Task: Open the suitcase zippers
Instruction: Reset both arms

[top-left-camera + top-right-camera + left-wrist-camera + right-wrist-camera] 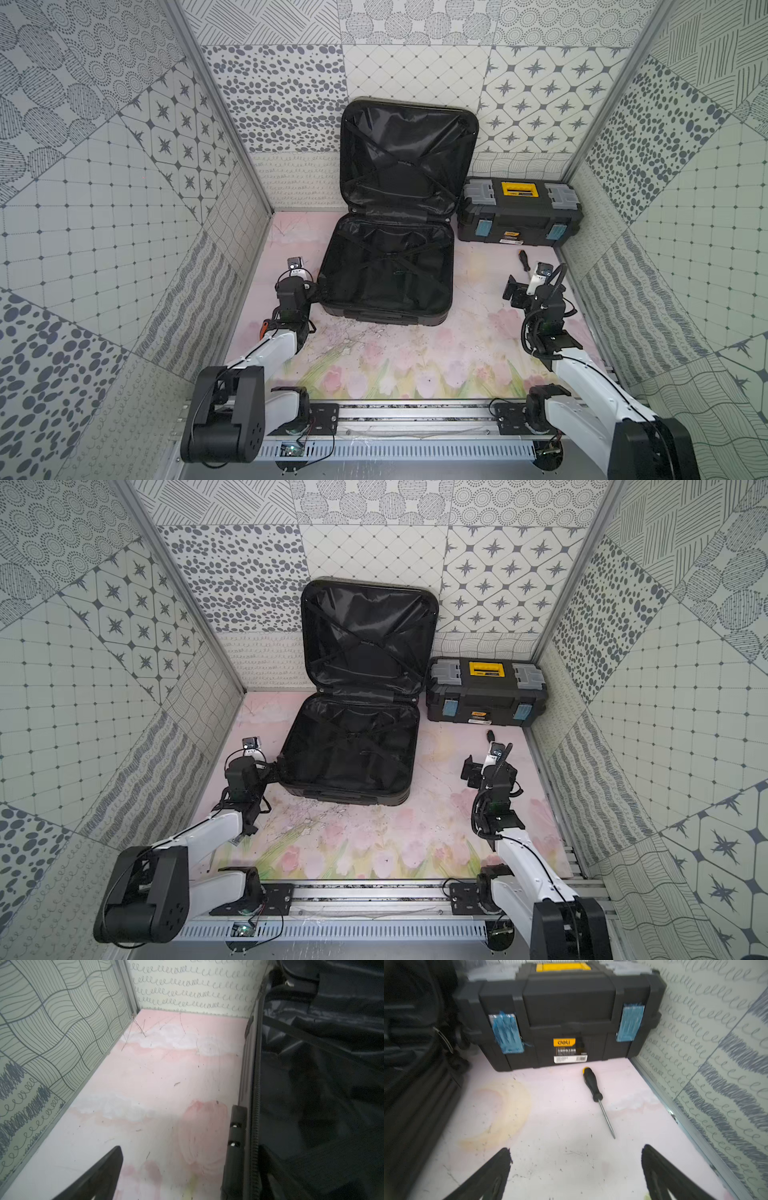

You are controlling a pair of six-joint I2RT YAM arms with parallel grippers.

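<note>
- Closest to you, at 6 o'clock, the rail (374, 415) carries both arm bases.
- Your left gripper (296, 277) sits at 9 o'clock on the table (415, 361), just beside the near left corner of the suitcase (388, 270). One finger (104, 1172) stands far out, so the jaws read as spread and empty. You cannot tell whether it touches the shell.
- Your right gripper (576, 1150) hangs at 3 o'clock, jaws wide apart, gripping nothing, with the screwdriver (590, 1082) just ahead.
- In both top views the suitcase (353, 746) fills the centre toward 12 o'clock. It is open, lower half flat, lid upright against the far wall.
- You can see the zippers (256, 1105) undone along the lower rim.
- At 2 o'clock the toolbox (519, 216) stands closed.
</note>
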